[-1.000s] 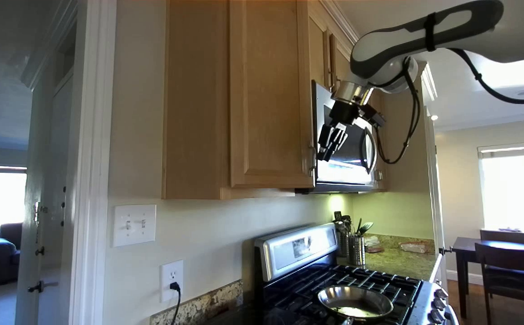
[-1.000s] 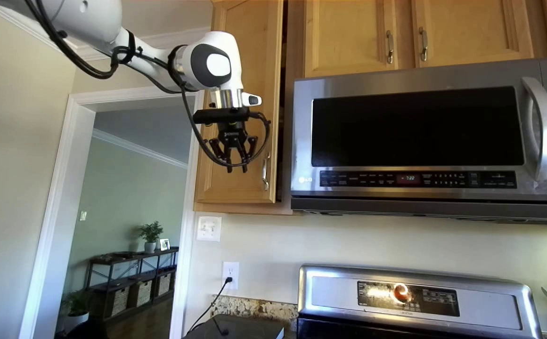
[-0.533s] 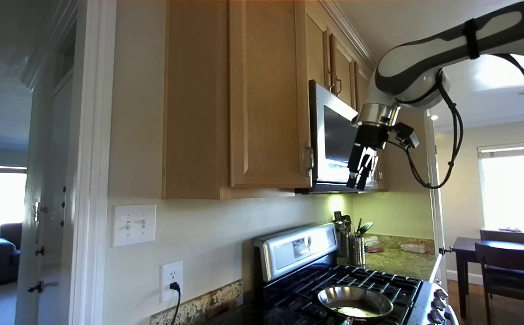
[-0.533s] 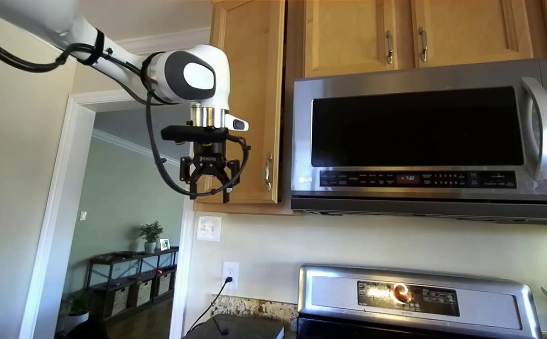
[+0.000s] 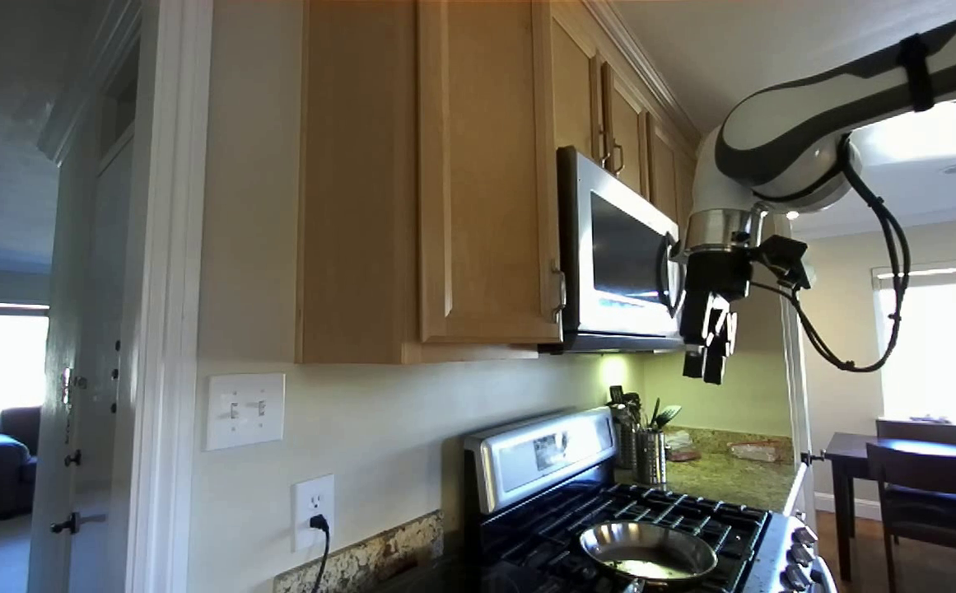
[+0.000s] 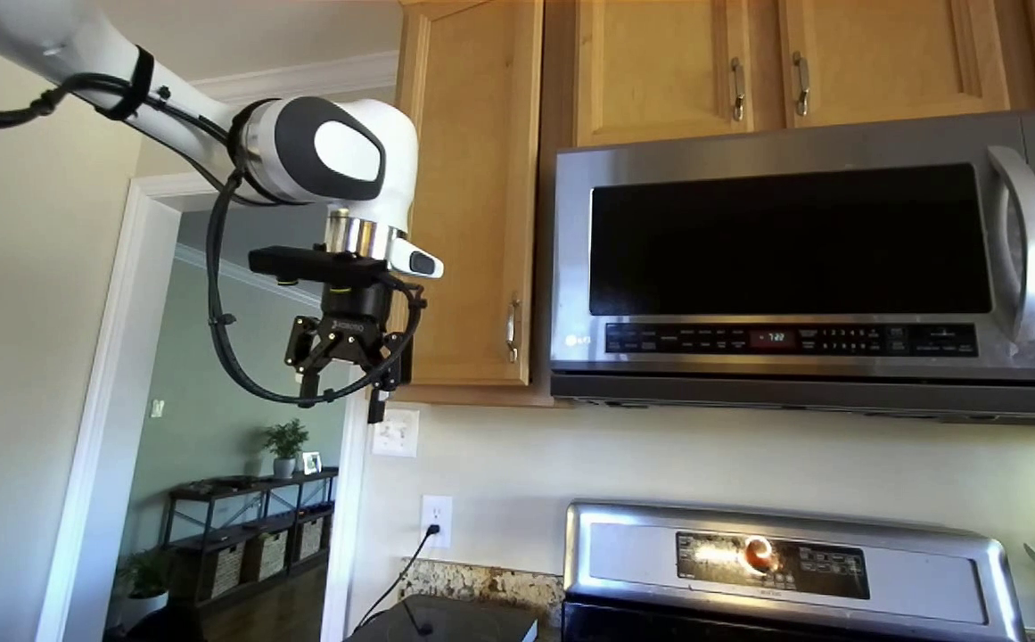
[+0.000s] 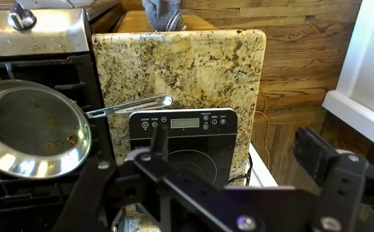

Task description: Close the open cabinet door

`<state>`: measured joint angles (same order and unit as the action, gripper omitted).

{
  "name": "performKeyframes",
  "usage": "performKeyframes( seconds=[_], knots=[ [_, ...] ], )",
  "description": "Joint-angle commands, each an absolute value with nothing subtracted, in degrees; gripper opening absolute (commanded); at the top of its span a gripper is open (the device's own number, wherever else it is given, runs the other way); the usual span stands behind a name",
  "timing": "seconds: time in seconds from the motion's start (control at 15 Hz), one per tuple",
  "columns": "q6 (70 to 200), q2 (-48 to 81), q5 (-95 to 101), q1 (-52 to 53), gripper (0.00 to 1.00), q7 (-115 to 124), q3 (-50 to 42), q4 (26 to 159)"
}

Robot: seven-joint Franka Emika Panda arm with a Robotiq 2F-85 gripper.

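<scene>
The tall tan cabinet door (image 5: 490, 181) shows in both exterior views, close to its frame; a thin dark line runs along its handle edge. Whether it sits fully flush I cannot tell. Its slim silver handle (image 6: 512, 330) is near the lower right corner. My gripper (image 6: 342, 399) hangs fingers down, apart from the door, out in the room and lower than the handle. Its fingers are spread wide, and in the wrist view nothing is between the gripper's (image 7: 232, 133) pads. The door is out of view in the wrist view.
A stainless microwave (image 6: 793, 232) hangs right of the door, under shorter cabinet doors (image 6: 660, 71). Below are the stove (image 5: 609, 478) with a frying pan (image 7: 35, 122), its handle (image 7: 135, 104) jutting over the granite counter (image 7: 180, 64), and a black induction cooktop (image 7: 190, 141).
My gripper has backed away from the door and dropped lower, and its fingers have spread apart. The door has swung a little further towards its frame, narrowing the dark gap.
</scene>
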<state>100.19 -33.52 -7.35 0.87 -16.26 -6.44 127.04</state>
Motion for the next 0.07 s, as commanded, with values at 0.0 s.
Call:
performKeyframes(
  seconds=[0.0],
  knots=[
    [100.08, -33.35, -7.32, 0.92, 1.00, -16.22, -6.45, 126.85]
  ],
)
